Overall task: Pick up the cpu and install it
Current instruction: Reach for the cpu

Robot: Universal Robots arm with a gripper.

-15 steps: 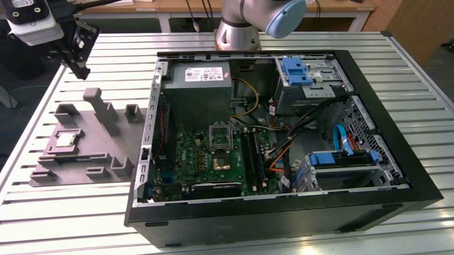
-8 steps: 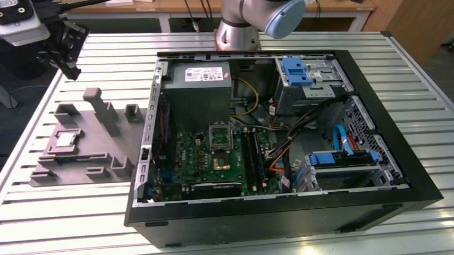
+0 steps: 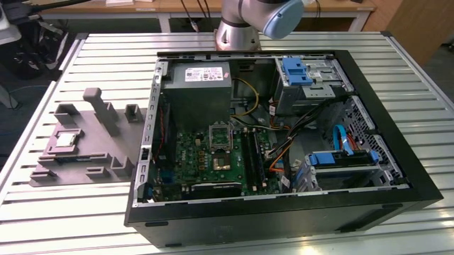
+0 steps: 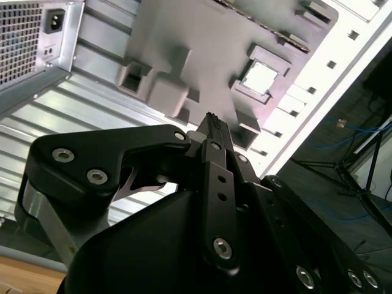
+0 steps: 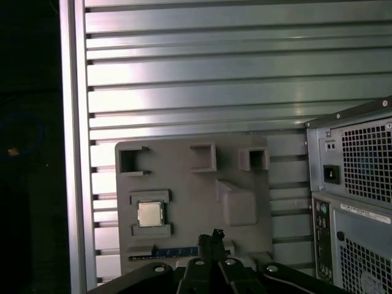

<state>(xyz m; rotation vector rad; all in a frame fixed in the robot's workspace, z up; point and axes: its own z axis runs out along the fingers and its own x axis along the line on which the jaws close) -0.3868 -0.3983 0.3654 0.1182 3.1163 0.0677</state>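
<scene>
In the exterior view the cpu (image 3: 66,139) lies in a grey holder (image 3: 86,150), with a tall post (image 3: 105,112) at its two o'clock. The gripper (image 5: 211,235) has its fingers pinched together, empty.

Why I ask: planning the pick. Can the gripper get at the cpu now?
Probably yes: the cpu lies uncovered in its tray seat, outside the case, and the shut gripper hangs above the tray with nothing between.

The cpu (image 5: 149,214) sits in the grey holder (image 5: 190,184).
</scene>
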